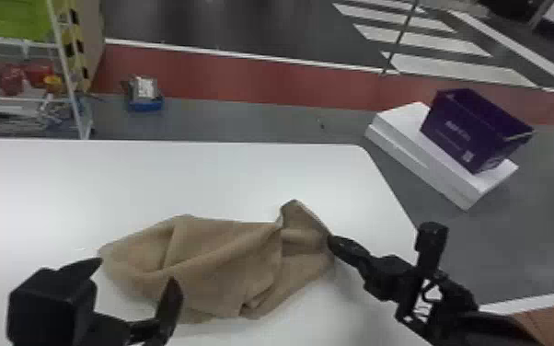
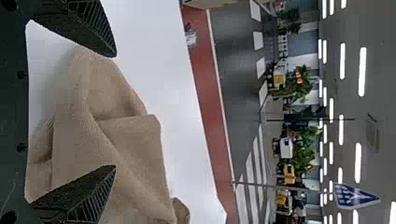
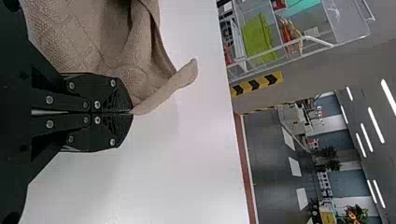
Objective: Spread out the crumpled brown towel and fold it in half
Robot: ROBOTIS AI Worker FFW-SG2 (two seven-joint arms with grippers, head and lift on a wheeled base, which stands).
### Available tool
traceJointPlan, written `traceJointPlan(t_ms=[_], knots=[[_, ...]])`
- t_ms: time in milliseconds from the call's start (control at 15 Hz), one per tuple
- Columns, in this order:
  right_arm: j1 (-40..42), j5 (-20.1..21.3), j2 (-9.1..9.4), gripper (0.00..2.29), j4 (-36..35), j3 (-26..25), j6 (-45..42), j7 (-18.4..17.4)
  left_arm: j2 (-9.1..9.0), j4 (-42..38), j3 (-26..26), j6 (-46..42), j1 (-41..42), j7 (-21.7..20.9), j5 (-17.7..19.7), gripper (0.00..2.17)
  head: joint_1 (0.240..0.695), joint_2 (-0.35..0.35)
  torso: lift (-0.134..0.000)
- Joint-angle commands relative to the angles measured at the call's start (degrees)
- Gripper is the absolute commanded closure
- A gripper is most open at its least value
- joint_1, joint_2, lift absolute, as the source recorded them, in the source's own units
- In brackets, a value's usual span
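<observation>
The left pincer (image 1: 137,270) is held with its fingers spread, at the near left part of the brown towel (image 1: 225,257); whether the cloth is touched by it cannot be told. The right pincer (image 1: 331,240) is pressed together, with the towel's edge pinched at its tip; a corner of the cloth is pointed away just past that tip. The towel is laid on the white table (image 1: 198,179), between the two pincers and ahead of the left one; it is rumpled, with a long ridge and several creases, and is not folded in half. Past the table, a purple box (image 1: 455,138) is set on a flat white box (image 1: 418,156), beyond and to the right of the right pincer; a white rack (image 1: 70,73) is seen beyond the left pincer, off to its left.
</observation>
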Motion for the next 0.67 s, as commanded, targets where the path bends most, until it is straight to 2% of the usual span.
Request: traceJointPlan(t_ms=[0,133,333,467,600], knots=[[-0.1,-0.4,0.00,1.62,0.3,0.5,-0.2,0.0,0.24,-1.0,-1.4,8.4,0.0,0.0,0.9,0.04,0.695,-0.298,-0.123],[-0.1,-0.4,0.09,1.62,0.2,0.8,-0.2,0.0,2.08,-1.2,-2.8,6.3,1.0,0.4,0.8,0.20,0.695,-0.306,-0.123],[-0.6,-0.9,0.18,1.62,0.2,1.3,0.0,0.0,4.72,-1.1,-6.4,0.1,1.1,0.8,0.2,0.21,0.695,-0.323,-0.123],[-0.6,-1.7,0.18,1.61,0.0,1.6,0.0,0.0,4.81,-0.3,-8.4,-3.6,0.7,0.1,-0.1,0.21,0.695,-0.340,-0.123],[-0.6,-2.1,0.26,1.59,-0.4,1.6,0.2,0.0,4.81,1.6,-10.6,-3.4,-1.5,-0.6,-0.1,0.25,0.695,-0.350,-0.123]])
